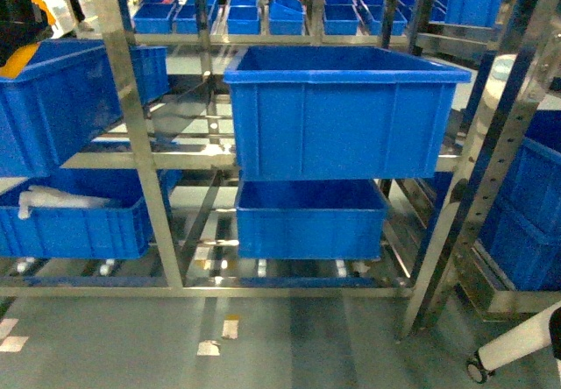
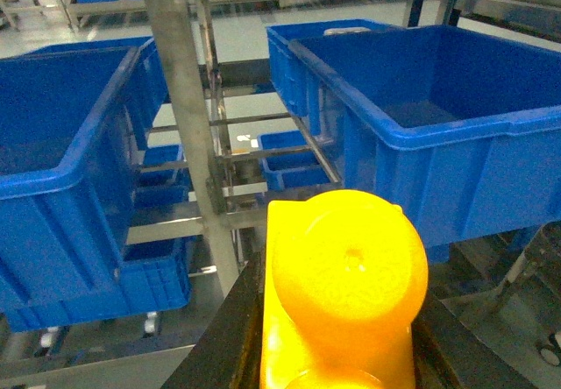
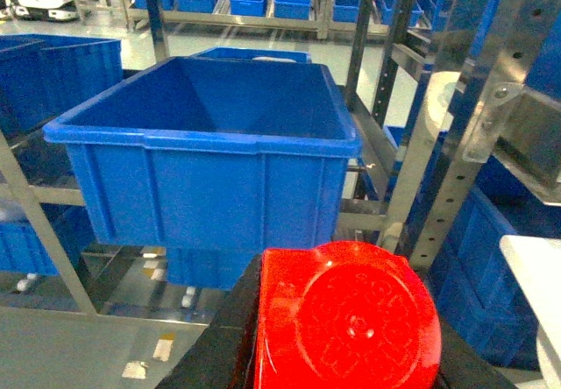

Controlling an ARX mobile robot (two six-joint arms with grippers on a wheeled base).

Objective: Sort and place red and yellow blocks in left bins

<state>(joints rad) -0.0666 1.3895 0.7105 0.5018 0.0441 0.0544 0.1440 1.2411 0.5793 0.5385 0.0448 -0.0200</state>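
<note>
Steel racking holds blue bins; left gripper clamps yellow block, right gripper red block

Glossy plastic yellow brick, red brick; shiny metal rack

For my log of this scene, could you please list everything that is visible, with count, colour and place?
Upper crate: one, blue, middle shelf, centre.
Lower crate: one, blue, directly under it.
Left crates: two, blue, stacked shelves on the left; the lower holds something white.
Small bins: many, blue, far racks.
Rack: one, silver metal, carrying the crates.
Yellow block: one, orange-yellow, between the left gripper's fingers.
Red block: one, red, between the right gripper's fingers.
</note>
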